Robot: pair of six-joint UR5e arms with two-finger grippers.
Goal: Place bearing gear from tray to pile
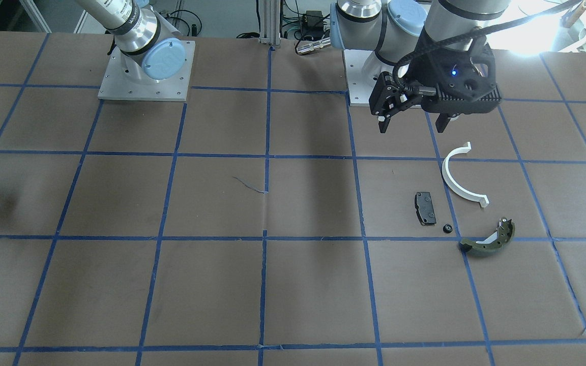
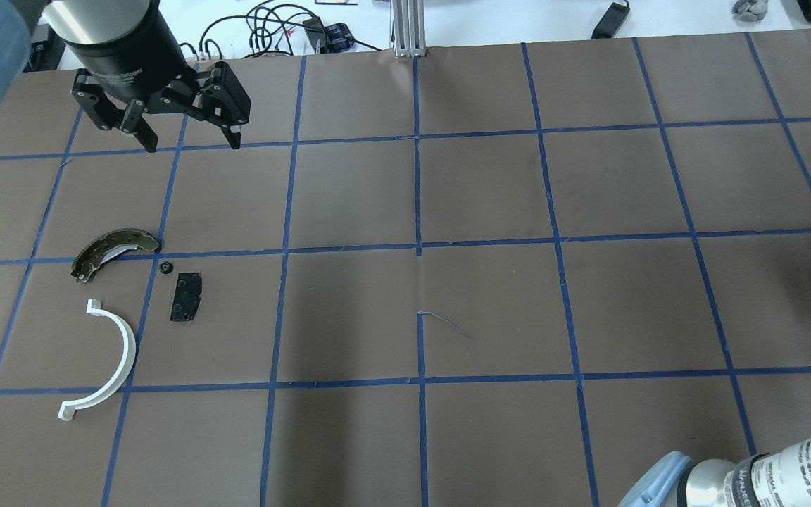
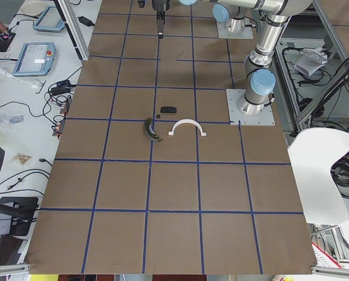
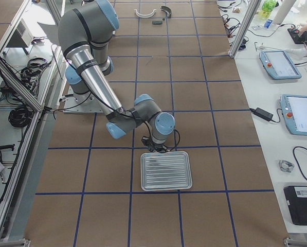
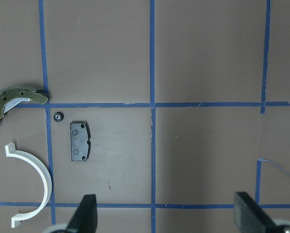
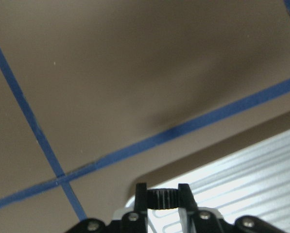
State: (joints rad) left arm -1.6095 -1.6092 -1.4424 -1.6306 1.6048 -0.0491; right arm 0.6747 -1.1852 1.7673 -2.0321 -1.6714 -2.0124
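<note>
A small black ribbed bearing gear (image 6: 163, 200) sits between the fingers of my right gripper (image 6: 163, 191), which is shut on it just over the near corner of the ribbed metal tray (image 6: 251, 170). In the exterior right view that gripper (image 4: 156, 146) hangs at the tray's (image 4: 166, 171) edge. The pile lies far across the table: a white half-ring (image 2: 120, 352), a black pad (image 2: 186, 296), an olive brake shoe (image 2: 106, 250) and another small black gear (image 2: 165, 267). My left gripper (image 2: 191, 137) hovers open and holds nothing, beyond the pile, whose parts show in its wrist view (image 5: 79, 141).
Both arm base plates (image 1: 145, 71) are bolted at the robot's side of the table. Blue tape lines grid the brown table cover (image 2: 490, 303). Teach pendants (image 4: 282, 64) and cables lie on the bench beside the table. A white chair (image 3: 323, 170) stands behind the robot.
</note>
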